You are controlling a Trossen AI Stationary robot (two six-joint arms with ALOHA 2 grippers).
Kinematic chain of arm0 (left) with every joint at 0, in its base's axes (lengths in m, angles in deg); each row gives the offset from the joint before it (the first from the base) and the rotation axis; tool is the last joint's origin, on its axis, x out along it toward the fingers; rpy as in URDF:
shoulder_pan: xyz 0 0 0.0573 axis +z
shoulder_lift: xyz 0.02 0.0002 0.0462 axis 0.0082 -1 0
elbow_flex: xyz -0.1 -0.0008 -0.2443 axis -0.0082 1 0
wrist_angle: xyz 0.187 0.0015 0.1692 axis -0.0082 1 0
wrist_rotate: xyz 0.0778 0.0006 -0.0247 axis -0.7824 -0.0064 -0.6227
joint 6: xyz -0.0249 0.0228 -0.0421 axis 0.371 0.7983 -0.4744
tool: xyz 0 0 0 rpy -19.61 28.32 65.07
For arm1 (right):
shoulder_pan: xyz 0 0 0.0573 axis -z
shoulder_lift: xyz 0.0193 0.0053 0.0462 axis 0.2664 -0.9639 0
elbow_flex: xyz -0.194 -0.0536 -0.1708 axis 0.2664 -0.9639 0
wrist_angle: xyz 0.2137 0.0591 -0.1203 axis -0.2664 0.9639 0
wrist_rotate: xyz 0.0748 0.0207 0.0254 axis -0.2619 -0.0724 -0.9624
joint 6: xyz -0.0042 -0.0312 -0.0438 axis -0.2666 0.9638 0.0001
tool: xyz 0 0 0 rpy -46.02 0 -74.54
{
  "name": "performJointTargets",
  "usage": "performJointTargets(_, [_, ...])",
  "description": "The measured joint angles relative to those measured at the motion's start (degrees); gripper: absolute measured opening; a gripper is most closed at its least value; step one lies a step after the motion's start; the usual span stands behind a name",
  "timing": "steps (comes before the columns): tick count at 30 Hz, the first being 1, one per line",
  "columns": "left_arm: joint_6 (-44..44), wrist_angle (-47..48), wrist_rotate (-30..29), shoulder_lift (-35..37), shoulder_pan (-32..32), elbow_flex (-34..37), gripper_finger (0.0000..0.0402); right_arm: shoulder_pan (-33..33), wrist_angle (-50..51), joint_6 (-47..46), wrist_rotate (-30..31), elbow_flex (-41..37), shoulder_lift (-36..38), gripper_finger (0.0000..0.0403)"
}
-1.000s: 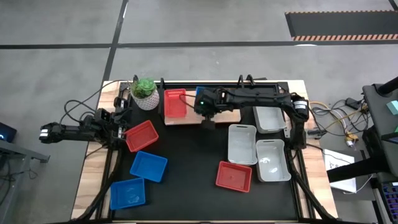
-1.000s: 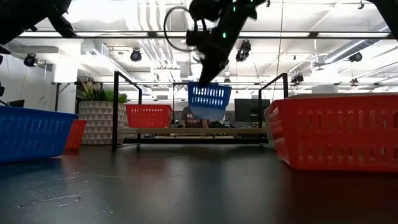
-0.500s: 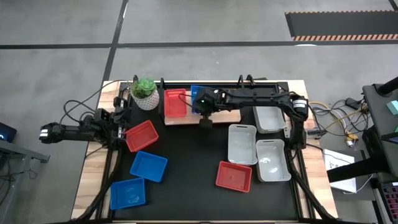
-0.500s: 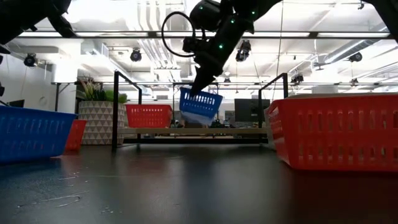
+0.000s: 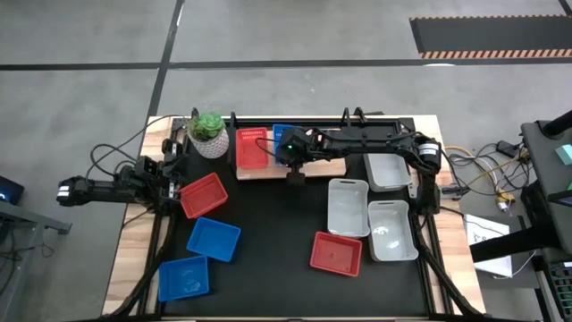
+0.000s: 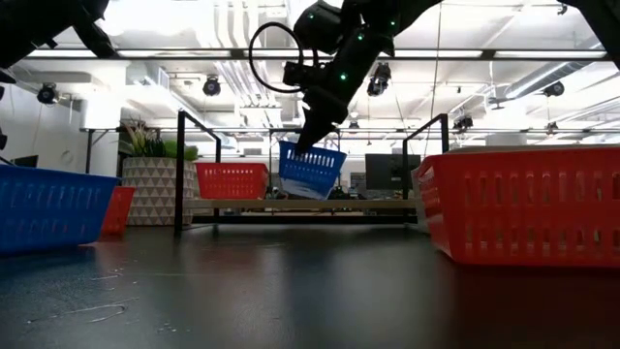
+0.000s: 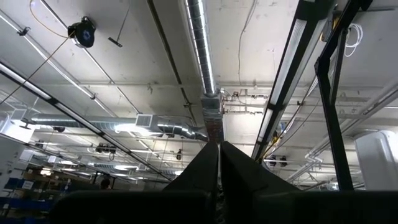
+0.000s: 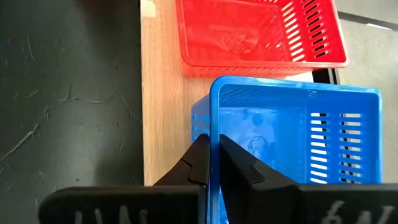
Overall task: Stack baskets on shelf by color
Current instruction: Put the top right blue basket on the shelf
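My right gripper [image 8: 214,158] reaches over the light-wood shelf [image 5: 315,169] at the table's far side, shut on a blue basket [image 6: 312,170]. The basket hangs tilted, low over the shelf, right beside a red basket [image 5: 251,148] that stands with its bottom on the board. I cannot tell whether the blue basket's low corner touches the shelf. My left gripper [image 7: 219,174] waits shut at the table's left edge, pointing up at the ceiling. My right gripper pinches one perforated side wall of the blue basket at its rim [image 8: 214,134], with one finger [image 8: 239,165] inside the basket and one finger [image 8: 196,163] outside. The fingers slant down from above. The basket hangs tilted below them, its open top turned partly sideways.
A white plant pot [image 5: 209,135] stands at the shelf's left end. On the black tabletop lie a red basket [image 5: 204,195] and two blue ones [image 5: 214,239] [image 5: 183,277] at the left, a red one [image 5: 337,253] near the middle, and three whitish ones [image 5: 349,207] [image 5: 392,230] [image 5: 387,170] at the right.
My right gripper has gone a little toward the table's left edge and down toward the shelf with the blue basket. The basket, level before, has tipped over to one side and now hangs closer to the red basket.
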Motion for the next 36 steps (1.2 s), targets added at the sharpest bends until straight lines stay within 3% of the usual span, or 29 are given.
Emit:
performJointTargets(13, [0.0,-0.5,0.0,0.0,0.0,0.0,0.0000,0.1,-0.2,2.0,-0.4,-1.0,0.0,0.0016])
performJointTargets(23, [0.0,-0.5,0.0,0.1,0.0,0.0,0.0000,0.0,-0.1,0.5,-0.4,-0.9,0.7,0.0097])
performJointTargets(29, [0.2,-0.5,-0.1,0.0,0.0,0.0,0.0000,-0.7,4.7,-3.1,-0.3,3.0,2.2,0.0131])
performJointTargets(36, [0.0,-0.5,-0.4,-0.1,0.0,0.0,0.0000,-0.8,14.6,-6.3,6.7,8.1,4.3,0.0116])
